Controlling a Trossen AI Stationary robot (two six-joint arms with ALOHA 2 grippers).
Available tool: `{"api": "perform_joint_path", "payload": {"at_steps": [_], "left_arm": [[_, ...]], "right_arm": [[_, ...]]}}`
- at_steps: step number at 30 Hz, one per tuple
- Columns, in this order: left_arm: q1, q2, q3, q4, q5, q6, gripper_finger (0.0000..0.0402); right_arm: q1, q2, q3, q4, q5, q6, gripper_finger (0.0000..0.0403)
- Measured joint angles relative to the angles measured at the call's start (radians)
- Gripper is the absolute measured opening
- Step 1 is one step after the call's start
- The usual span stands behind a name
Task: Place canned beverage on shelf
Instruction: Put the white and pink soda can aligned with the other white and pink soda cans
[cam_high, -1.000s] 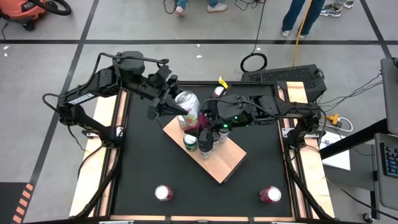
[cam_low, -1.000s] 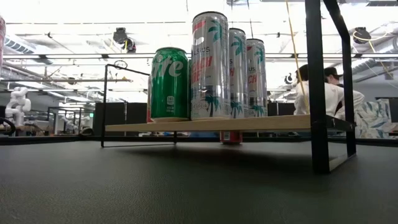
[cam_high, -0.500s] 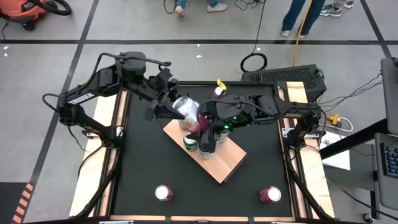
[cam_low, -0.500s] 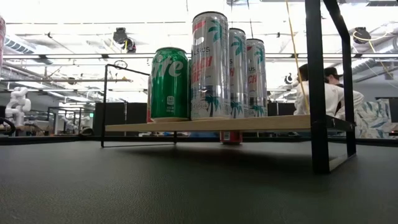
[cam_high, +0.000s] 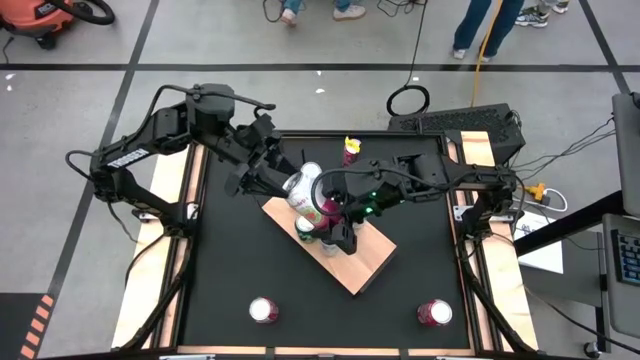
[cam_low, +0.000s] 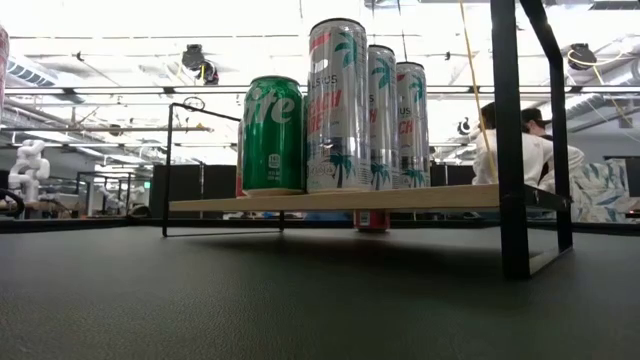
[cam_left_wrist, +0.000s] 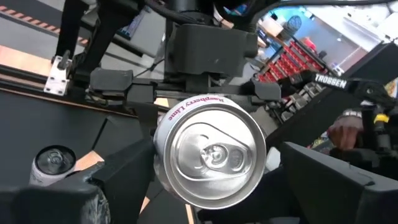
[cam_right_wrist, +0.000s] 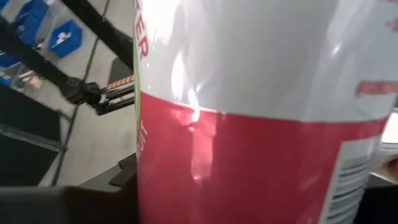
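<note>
step: hand the white-and-red can over cleanly; the receiving left gripper should clamp before the right gripper lets go, then set it upright on the shelf
left gripper: fingers spread, flanking the can's top end
right gripper: pinching the can's body
can: tilted, above the shelf's cans

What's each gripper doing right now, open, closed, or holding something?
Left gripper: around the top of the white and red can; whether it grips cannot be told.
Right gripper: closed on that can.
</note>
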Motion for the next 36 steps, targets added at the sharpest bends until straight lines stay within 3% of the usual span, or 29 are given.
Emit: {"api": "perform_joint_path", "payload": {"at_steps": [23,36], "left_arm": [[-0.065,0.083,-0.001,-0.038,-0.009,0.014,0.0347],[-0.065,0.085,-0.001,-0.037,0.027,-0.006,0.0305]], "right_arm": [[-0.013,0.000,0.000,-0.065,-0.089,0.008,0.0272],[-0.013,0.000,0.000,-0.069,-0.106,0.016,0.0284]]}}
